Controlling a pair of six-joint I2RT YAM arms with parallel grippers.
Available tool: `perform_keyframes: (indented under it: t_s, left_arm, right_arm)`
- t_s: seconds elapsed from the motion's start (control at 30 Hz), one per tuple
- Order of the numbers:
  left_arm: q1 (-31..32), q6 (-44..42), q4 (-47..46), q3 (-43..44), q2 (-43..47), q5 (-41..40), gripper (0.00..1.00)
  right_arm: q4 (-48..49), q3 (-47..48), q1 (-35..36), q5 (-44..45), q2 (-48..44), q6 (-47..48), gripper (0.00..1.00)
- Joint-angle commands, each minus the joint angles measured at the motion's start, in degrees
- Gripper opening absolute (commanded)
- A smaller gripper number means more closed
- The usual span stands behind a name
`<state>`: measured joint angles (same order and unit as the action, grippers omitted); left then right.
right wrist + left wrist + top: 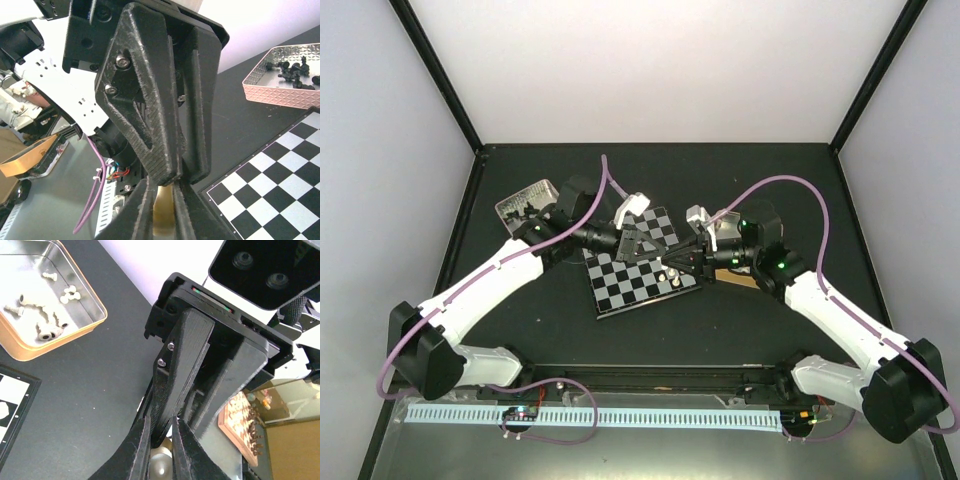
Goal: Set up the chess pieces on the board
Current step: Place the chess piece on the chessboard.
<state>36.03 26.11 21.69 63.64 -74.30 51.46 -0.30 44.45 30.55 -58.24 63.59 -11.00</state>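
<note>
The board (635,275), black and silvery checks, lies mid-table under both grippers, which meet tip to tip over it. In the left wrist view my left gripper (160,424) is shut on a cream-white chess piece (161,465), with the right gripper's fingers (185,365) reaching in from above. In the right wrist view my right gripper (162,186) pinches the same cream piece (162,215), and the left gripper's fingers (150,125) come down onto its far end. From above, the left gripper (650,256) and the right gripper (672,262) hide the piece. A few small pieces (672,276) stand near the board's right edge.
A tin (90,315) with several cream pieces (47,330) lies beyond the board's right side, also seen from above as the tin (525,200). A pinkish tray (270,92) of black pieces (292,70) sits past the board (280,180). A purple cable (610,185) arcs over the board's back.
</note>
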Motion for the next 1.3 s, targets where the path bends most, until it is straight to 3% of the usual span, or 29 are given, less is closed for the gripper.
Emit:
perform_keyframes:
  t_s: [0.0, 0.1, 0.2, 0.33, 0.47, 0.67, 0.87, 1.27]
  left_arm:
    - [0.92, -0.98, 1.54, 2.22, 0.15, 2.33, 0.02]
    - [0.89, -0.93, 1.76, 2.19, 0.56, -0.13, 0.02]
    - [0.88, -0.99, 2.97, 2.18, 0.57, -5.18, 0.01]
    - [0.76, -2.61, 6.91, 1.79, 0.57, -19.34, 0.02]
    - [1.16, -4.03, 8.05, -1.41, 0.56, -33.27, 0.01]
    - [6.62, -3.49, 7.02, -7.42, -0.77, -52.36, 0.02]
    - [11.20, -1.09, 1.18, -12.26, -6.33, -57.55, 0.02]
    - [15.16, -0.50, -9.20, -16.76, -13.91, -61.21, 0.02]
  right_arm:
    - [2.14, 1.83, 0.40, 2.26, 0.31, -0.46, 0.10]
    - [2.05, 1.61, 0.39, 3.04, 0.47, -1.08, 0.15]
    - [1.20, 1.72, 0.39, 4.53, 0.70, -1.85, 0.28]
    - [-0.15, 1.40, 0.39, 7.67, 0.37, -2.93, 0.43]
    - [-1.04, 0.07, 0.41, 15.68, -1.18, -5.73, 0.50]
    - [-4.37, -2.16, 0.39, 31.83, -3.58, -11.38, 0.51]
    - [-9.49, -4.79, 0.44, 44.15, -8.30, -17.02, 0.51]
    - [-10.15, -12.06, 0.41, 47.84, -18.67, -22.88, 0.52]
